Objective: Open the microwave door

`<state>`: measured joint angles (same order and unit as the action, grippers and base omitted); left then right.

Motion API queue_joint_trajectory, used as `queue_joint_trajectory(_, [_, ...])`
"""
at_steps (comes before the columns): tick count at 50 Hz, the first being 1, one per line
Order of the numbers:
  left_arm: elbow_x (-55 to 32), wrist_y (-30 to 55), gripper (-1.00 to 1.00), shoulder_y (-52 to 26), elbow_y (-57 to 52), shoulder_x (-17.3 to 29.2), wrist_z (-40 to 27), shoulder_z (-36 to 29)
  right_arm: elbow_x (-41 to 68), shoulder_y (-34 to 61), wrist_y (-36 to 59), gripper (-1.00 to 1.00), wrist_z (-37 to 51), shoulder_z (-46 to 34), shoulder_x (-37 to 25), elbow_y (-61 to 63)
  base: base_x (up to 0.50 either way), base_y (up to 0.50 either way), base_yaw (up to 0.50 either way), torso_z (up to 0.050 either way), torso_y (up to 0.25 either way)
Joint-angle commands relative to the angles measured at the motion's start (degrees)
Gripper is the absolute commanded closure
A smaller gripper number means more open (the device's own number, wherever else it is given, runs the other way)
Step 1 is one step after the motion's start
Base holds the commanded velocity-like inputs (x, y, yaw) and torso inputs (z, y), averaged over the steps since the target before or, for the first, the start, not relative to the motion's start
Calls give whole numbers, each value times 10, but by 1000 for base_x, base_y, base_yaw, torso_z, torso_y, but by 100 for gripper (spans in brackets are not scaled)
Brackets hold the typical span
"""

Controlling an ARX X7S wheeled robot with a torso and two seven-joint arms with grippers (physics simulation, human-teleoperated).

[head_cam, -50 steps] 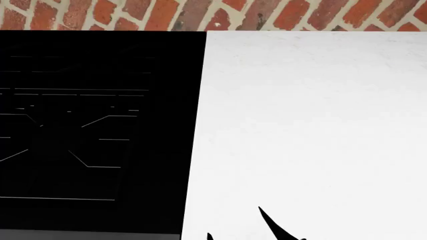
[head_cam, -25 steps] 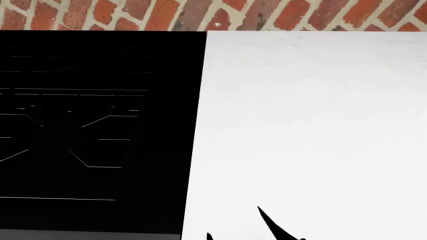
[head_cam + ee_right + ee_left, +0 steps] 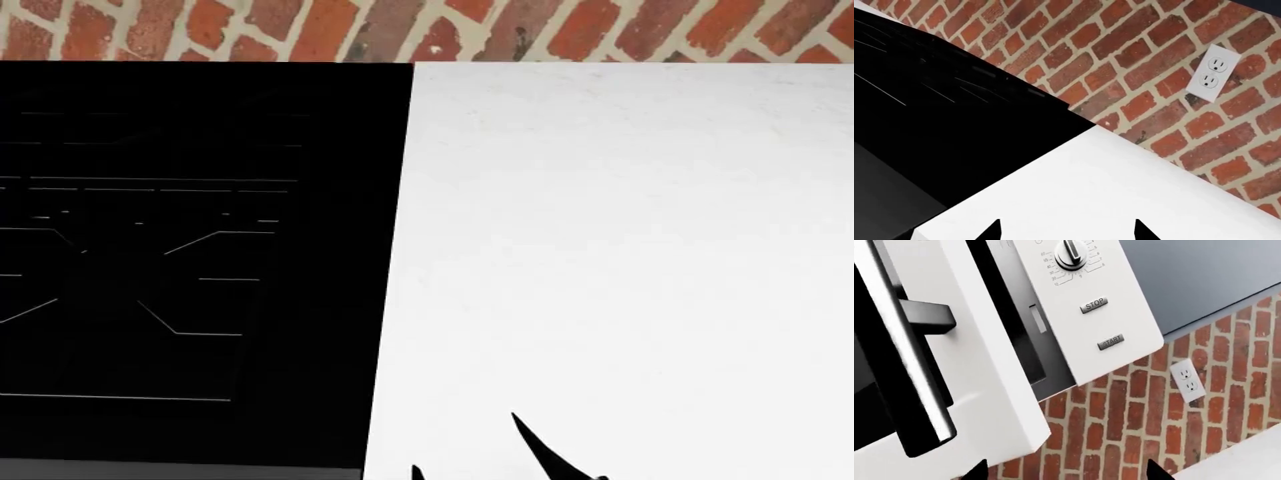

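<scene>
Brick wall (image 3: 1121, 420) fills the background of my left wrist view, with a white outlet (image 3: 1187, 381) on it. Against it hangs the microwave (image 3: 1081, 305), its door (image 3: 954, 390) swung partly away from the body, dark handle (image 3: 904, 365) facing me. My left tool (image 3: 1066, 471) shows only two dark tips, spread apart, holding nothing.

Head view — black stovetop (image 3: 174, 260) beside the white counter (image 3: 627, 250); no microwave here.

Right wrist view: my right tool (image 3: 1065, 229) — tips apart and empty — hangs over that counter.
</scene>
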<state>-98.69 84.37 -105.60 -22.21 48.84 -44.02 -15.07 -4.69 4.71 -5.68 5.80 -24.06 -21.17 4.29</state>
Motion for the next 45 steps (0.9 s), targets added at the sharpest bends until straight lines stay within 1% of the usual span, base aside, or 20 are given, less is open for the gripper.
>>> queue_joint_trajectory(1, [-112, -34, -100, 19, -44, 41, -42, -6, -5, 2, 12, -100, 3, -2, 0, -13, 0, 0, 0, 0, 0])
queue_joint_trajectory(10, [-152, -58, -100, 51, -87, 70, -50, 8, -4, 4, 9, -100, 4, -4, -1, -17, 0, 0, 0, 0, 0])
queue_joint_trajectory(13, [-127, -63, -100, 100, -113, 69, -30, 33, -4, 3, 11, -100, 4, -4, -2, -14, 0, 0, 0, 0, 0])
queue_joint_trajectory(15, [-66, -57, -100, 157, -146, 59, 8, 61, -5, 3, 13, -100, 5, -5, -2, -11, 0, 0, 0, 0, 0])
queue_joint_trajectory(16, [-17, -52, -100, 185, -169, 51, 32, 71, -5, 3, 13, -100, 5, -5, -2, -11, 0, 0, 0, 0, 0])
queue_joint_trajectory(17, [14, -60, -100, 229, -182, 44, 54, 83, -5, 3, 11, -100, 5, -5, -2, -13, 0, 0, 0, 0, 0])
queue_joint_trajectory(18, [40, -66, -100, 253, -191, 40, 69, 90, -6, 3, 10, -100, 6, -5, -2, -13, 0, 0, 0, 0, 0])
queue_joint_trajectory(19, [126, -89, -100, 309, -235, 36, 124, 81, -7, 2, 11, -100, 7, -5, -3, -10, 0, 0, 0, 0, 0])
queue_joint_trajectory(20, [200, -110, -100, 362, -247, 35, 146, 75, -7, 1, 12, -100, 8, -4, -4, -6, 0, 0, 0, 0, 0])
queue_joint_trajectory(22, [285, -143, -100, 402, -273, 35, 180, 52, -7, 1, 13, -100, 8, -4, -4, -5, 0, 0, 0, 0, 0])
queue_joint_trajectory(26, [370, -184, -100, 453, -281, 29, 204, 16, -7, 0, 14, -100, 8, -5, -6, -2, 0, 0, 0, 0, 0])
queue_joint_trajectory(28, [453, -229, -100, 489, -279, 31, 221, -24, -7, -1, 14, -100, 8, -5, -6, -2, 0, 0, 0, 0, 0])
queue_joint_trajectory(29, [472, -241, -100, 497, -279, 32, 224, -33, -7, -1, 14, -100, 8, -5, -6, -2, 0, 0, 0, 0, 0])
queue_joint_trajectory(32, [612, -311, -100, 534, -291, 46, 210, -99, -6, -1, 15, -100, 8, -6, -7, -1, 0, 0, 0, 0, 0])
queue_joint_trajectory(34, [642, -328, -100, 545, -291, 48, 204, -114, -6, -1, 12, -100, 9, -6, -7, -4, 0, 0, 0, 0, 0])
queue_joint_trajectory(36, [693, -353, -100, 563, -290, 50, 189, -144, -6, -1, 12, -100, 9, -6, -8, -2, 0, 0, 0, 0, 0])
queue_joint_trajectory(39, [736, -376, -100, 577, -285, 51, 170, -162, -5, 0, 5, -100, 9, -7, -7, -9, 0, 0, 0, 0, 0])
queue_joint_trajectory(41, [773, -401, -100, 592, -270, 47, 148, -173, -5, 0, 1, -100, 9, -8, -8, -13, 0, 0, 0, 0, 0])
queue_joint_trajectory(43, [804, -418, -100, 594, -250, 40, 132, -183, -7, 1, -28, -100, 15, -12, -5, -44, 0, 0, 0, 0, 0])
queue_joint_trajectory(45, [830, -441, -100, 595, -222, 34, 130, -199, -7, 1, -33, -100, 16, -13, -5, -48, 0, 0, 0, 0, 0])
